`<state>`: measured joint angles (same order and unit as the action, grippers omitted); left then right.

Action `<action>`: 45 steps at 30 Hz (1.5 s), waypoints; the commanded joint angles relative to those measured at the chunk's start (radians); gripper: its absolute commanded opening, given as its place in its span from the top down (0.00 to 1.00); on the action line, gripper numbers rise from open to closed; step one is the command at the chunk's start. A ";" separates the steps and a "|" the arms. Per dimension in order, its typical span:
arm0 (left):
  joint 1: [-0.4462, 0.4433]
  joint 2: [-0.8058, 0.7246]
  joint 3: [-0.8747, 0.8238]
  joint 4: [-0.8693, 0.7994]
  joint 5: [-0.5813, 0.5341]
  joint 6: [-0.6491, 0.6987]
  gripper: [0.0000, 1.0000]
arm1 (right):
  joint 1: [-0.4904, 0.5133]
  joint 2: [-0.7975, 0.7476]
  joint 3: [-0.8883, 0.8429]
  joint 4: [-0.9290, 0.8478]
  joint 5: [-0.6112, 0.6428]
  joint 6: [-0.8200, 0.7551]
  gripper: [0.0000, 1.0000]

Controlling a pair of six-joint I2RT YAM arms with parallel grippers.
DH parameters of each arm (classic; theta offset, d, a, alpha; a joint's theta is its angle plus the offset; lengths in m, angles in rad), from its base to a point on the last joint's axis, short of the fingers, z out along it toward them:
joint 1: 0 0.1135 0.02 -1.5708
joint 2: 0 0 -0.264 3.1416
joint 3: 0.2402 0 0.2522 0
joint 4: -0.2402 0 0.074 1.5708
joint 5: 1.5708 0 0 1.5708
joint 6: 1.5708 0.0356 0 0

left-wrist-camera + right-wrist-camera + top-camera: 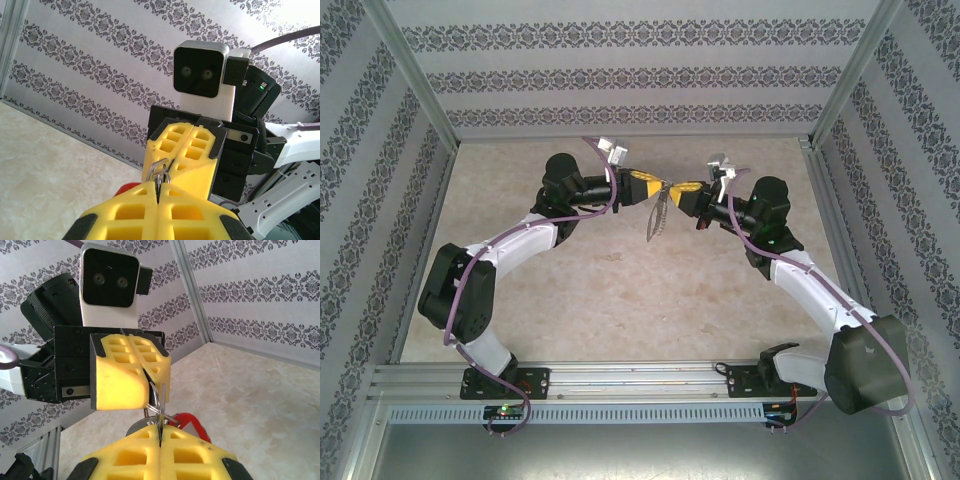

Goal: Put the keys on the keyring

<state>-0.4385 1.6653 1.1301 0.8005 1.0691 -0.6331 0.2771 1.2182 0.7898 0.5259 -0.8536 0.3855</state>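
Note:
Both grippers meet tip to tip in mid-air above the table's middle. My left gripper (655, 188) (160, 186) is shut on small silvery wire clips (164, 176) of the keyring. The keyring's grey loop (655, 222) hangs below the meeting point, and its flat grey edge (139, 427) shows under my fingers. My right gripper (677, 188) (160, 429) is shut on a thin silver shaft (163, 390) that stands up through a wire clip (156, 399). The key's red head (194, 423) (127, 188) sits right beside the tips.
The beige tabletop (620, 290) lies below the raised grippers. Patterned walls (620, 70) with metal posts (835, 90) close in the back and sides. An aluminium rail (640, 378) carries both arm bases at the near edge.

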 commanded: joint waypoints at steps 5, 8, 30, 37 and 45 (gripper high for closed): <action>-0.005 0.007 0.034 0.017 0.005 0.012 1.00 | -0.026 -0.056 0.028 0.004 0.017 -0.023 1.00; -0.007 0.007 0.033 0.018 0.005 0.012 1.00 | -0.039 -0.066 0.030 0.003 0.024 -0.022 1.00; -0.008 0.008 0.033 0.025 -0.001 0.008 1.00 | 0.018 -0.013 0.056 -0.014 0.020 -0.046 1.00; -0.010 0.011 0.036 0.020 -0.001 0.009 1.00 | -0.008 -0.032 0.038 -0.034 0.034 -0.059 1.00; -0.013 0.014 0.037 0.021 -0.002 0.011 1.00 | -0.052 -0.065 0.011 -0.040 0.039 -0.053 1.00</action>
<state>-0.4400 1.6749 1.1358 0.7971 1.0649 -0.6331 0.2367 1.1774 0.8112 0.4744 -0.8234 0.3508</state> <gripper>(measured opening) 0.049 0.053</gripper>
